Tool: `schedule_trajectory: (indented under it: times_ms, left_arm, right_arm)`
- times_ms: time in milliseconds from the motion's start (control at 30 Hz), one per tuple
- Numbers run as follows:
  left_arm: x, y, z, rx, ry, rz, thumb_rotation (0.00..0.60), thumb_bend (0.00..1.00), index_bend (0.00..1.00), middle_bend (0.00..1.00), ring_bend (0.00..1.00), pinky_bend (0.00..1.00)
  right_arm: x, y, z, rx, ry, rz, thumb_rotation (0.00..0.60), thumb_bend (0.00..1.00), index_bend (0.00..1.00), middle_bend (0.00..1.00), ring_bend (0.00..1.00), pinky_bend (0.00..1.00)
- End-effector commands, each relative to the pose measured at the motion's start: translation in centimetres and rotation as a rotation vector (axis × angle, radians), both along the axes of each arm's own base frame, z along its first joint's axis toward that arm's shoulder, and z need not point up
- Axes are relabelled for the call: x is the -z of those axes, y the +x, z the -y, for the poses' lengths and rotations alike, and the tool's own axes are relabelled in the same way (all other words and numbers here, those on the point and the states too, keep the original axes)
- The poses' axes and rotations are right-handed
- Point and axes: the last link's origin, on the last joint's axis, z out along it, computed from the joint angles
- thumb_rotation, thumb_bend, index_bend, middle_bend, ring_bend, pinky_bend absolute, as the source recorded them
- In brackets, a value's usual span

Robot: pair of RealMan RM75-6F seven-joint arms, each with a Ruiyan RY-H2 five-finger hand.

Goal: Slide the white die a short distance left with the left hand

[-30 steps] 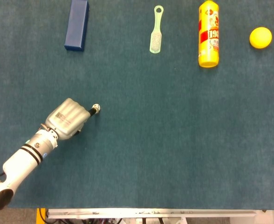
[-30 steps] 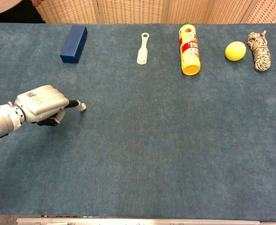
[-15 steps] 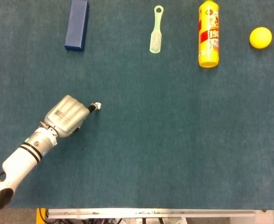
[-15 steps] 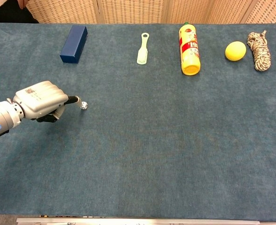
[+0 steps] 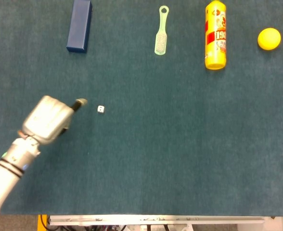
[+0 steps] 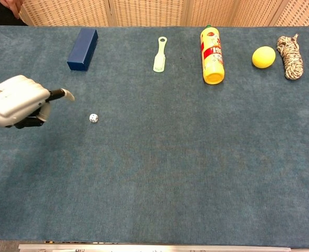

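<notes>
Right of fingers, apart: white die

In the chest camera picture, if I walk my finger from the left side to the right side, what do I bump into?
left hand → blue box → white die → green brush → yellow bottle → yellow ball → rope bundle

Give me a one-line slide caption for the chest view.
Left hand raised clear of the white die, one finger pointing toward it.
</notes>
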Motion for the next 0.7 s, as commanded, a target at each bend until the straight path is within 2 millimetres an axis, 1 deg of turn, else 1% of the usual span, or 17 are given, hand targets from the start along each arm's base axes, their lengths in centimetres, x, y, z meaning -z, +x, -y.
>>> schedule_trajectory:
  times_ms: [33, 133, 233, 300, 333, 400, 467, 600, 700]
  left_arm:
    - [-3.0, -1.7, 1.7, -0.056, 0.093, 0.033, 0.6, 0.75, 0.2, 0.63, 0.71, 0.75]
    - [-5.1, -3.3, 2.6, -0.101, 0.194, 0.02, 0.6, 0.6, 0.18, 0.46, 0.54, 0.72]
    - [-6.6, -4.6, 3.5, -0.154, 0.293, -0.01, 0.6, 0.55, 0.17, 0.37, 0.44, 0.69]
    - [-7.4, -5.2, 4.1, -0.187, 0.332, -0.009, 0.6, 0.5, 0.16, 0.32, 0.37, 0.61]
    - [-7.8, -5.4, 4.3, -0.197, 0.345, -0.005, 0.6, 0.48, 0.16, 0.31, 0.35, 0.57]
    - [-8.5, -5.9, 4.9, -0.216, 0.369, 0.009, 0.6, 0.45, 0.16, 0.31, 0.33, 0.52]
    - [-9.2, -6.4, 5.5, -0.233, 0.385, 0.03, 0.6, 0.45, 0.17, 0.31, 0.32, 0.49]
    - [-10.1, -7.5, 6.3, -0.265, 0.406, 0.08, 0.6, 0.44, 0.22, 0.31, 0.32, 0.48]
    - [-10.2, -7.5, 6.2, -0.257, 0.39, 0.072, 0.6, 0.44, 0.25, 0.33, 0.33, 0.48]
  right_arm:
    - [0.3, 0.1, 0.1, -0.002, 0.009, -0.007, 0.6, 0.91, 0.62, 0.56, 0.36, 0.45]
    - [0.7, 0.2, 0.2, 0.0, 0.022, -0.019, 0.6, 0.91, 0.62, 0.56, 0.36, 0.45]
    - [1.1, 0.4, 0.5, 0.001, 0.038, -0.033, 0.6, 0.91, 0.62, 0.56, 0.36, 0.45]
    - [1.4, 0.5, 0.6, 0.001, 0.048, -0.042, 0.6, 0.91, 0.62, 0.56, 0.36, 0.45]
    - [1.6, 0.5, 0.6, 0.0, 0.052, -0.046, 0.6, 0.91, 0.62, 0.56, 0.36, 0.45]
    - [1.8, 0.6, 0.7, 0.0, 0.059, -0.053, 0.6, 0.91, 0.62, 0.56, 0.36, 0.45]
    - [1.9, 0.7, 0.7, -0.003, 0.064, -0.058, 0.6, 0.91, 0.62, 0.56, 0.36, 0.45]
    - [2.2, 1.0, 0.7, -0.021, 0.06, -0.064, 0.6, 0.91, 0.62, 0.56, 0.36, 0.45]
    - [2.2, 1.3, 0.6, -0.042, 0.053, -0.071, 0.6, 0.91, 0.62, 0.56, 0.36, 0.46]
